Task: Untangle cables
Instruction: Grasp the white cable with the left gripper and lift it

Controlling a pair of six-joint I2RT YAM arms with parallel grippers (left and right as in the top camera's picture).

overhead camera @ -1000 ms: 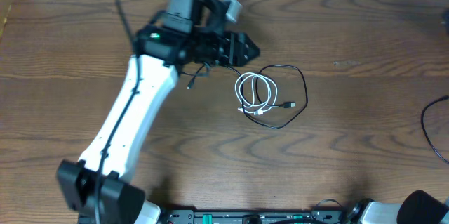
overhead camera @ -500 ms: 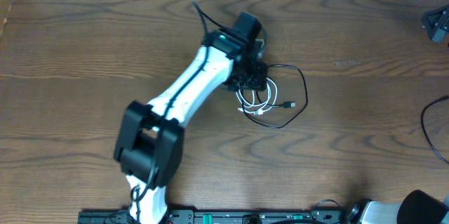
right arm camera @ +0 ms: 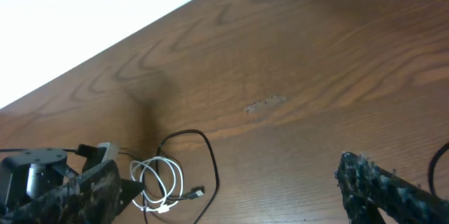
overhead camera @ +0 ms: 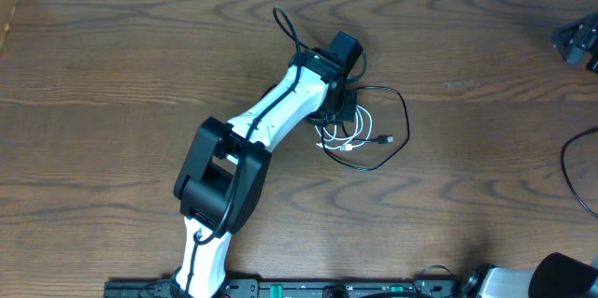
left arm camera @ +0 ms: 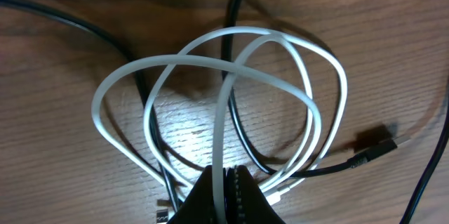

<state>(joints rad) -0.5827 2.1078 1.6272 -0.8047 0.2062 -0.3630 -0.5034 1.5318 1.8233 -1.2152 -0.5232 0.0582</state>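
The cables lie tangled mid-table: a white cable [overhead camera: 353, 131] coiled in loops and a thin black cable [overhead camera: 404, 116] looping around and through it. My left gripper [overhead camera: 342, 107] is down on the coil's left side. In the left wrist view its jaws [left arm camera: 224, 194] are shut on one strand of the white cable [left arm camera: 218, 140], with the black cable's plug [left arm camera: 375, 147] lying to the right. My right gripper [overhead camera: 577, 41] sits at the table's far right edge. It stands wide open [right arm camera: 238, 180] and empty, far from the white cable [right arm camera: 161, 182].
Brown wooden table [overhead camera: 467, 195] with a white wall strip along its far edge. A thicker black robot wire [overhead camera: 572, 163] curves in at the right edge. The left arm's own wire [overhead camera: 285, 25] arcs above its wrist.
The left arm swung right from the back left, came down onto the coil and shut on a white strand. The right gripper came into view at the far right edge.
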